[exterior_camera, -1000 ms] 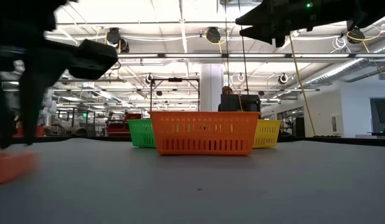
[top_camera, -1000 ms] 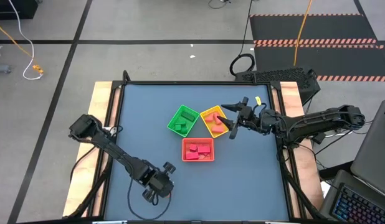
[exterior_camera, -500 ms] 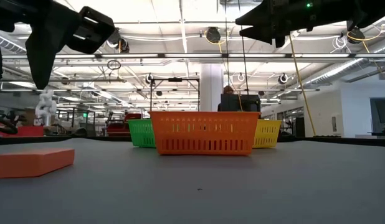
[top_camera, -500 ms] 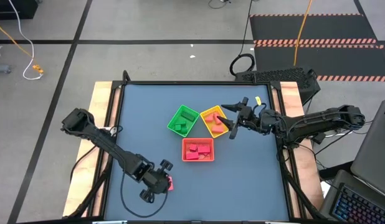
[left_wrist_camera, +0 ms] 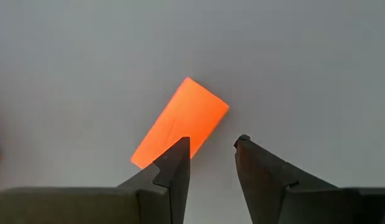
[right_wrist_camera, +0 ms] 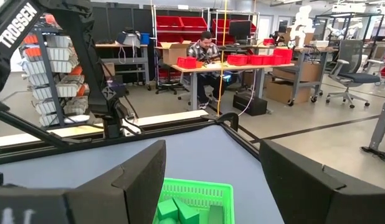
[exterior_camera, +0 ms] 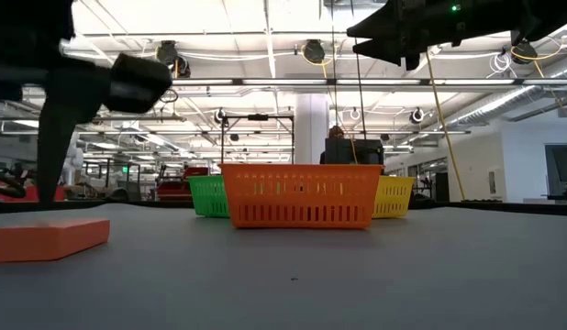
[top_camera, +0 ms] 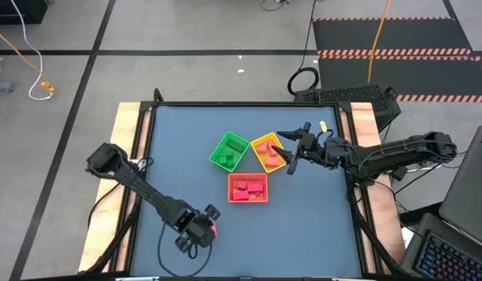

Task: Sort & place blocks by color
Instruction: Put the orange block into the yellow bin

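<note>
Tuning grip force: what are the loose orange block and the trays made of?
Orange block: looks like solid plastic, matte, flat faces, crisp edges; could be painted wood. Red tray, green tray: moulded plastic, slotted mesh walls, likely thin and light.

From above, you see only a pink sliver of the block (top_camera: 214,230) near the table's front edge; the left gripper (top_camera: 196,231) covers the rest. Pieces in the yellow tray (top_camera: 262,145) are partly hidden by the right gripper (top_camera: 290,154). At table height, the red tray (exterior_camera: 300,195) masks most of the green tray (exterior_camera: 206,194).
</note>
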Motion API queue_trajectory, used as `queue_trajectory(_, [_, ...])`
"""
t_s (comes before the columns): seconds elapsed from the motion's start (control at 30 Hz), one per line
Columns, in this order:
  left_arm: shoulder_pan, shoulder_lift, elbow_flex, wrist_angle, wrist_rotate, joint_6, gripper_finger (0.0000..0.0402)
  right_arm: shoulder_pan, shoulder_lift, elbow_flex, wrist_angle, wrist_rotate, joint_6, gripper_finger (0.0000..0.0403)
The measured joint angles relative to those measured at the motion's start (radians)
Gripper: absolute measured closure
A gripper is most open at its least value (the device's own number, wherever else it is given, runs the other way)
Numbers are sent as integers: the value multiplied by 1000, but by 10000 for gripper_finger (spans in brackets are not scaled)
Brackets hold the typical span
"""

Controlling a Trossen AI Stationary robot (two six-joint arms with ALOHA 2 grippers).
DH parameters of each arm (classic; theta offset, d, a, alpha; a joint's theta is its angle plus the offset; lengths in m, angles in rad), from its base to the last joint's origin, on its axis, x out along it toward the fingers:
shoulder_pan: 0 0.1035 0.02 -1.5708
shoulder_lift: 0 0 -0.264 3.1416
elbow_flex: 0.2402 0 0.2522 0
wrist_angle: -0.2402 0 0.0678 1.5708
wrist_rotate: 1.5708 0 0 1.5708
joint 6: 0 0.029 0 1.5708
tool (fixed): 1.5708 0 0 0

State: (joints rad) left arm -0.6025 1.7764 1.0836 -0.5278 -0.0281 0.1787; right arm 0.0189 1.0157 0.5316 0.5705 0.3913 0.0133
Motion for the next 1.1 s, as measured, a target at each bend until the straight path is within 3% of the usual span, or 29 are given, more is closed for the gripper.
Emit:
queue_trajectory(0.23, [3,20,0,17,-79,122,272,0,0,0,-8,0,-7,149])
queue_trajectory(0.77, [-4,20,0,17,-92,498,272,0,0,0,-16,0,-22,149])
queue_trajectory(1.1, [30,19,0,60,-58,591,272,0,0,0,-23,0,-19,149])
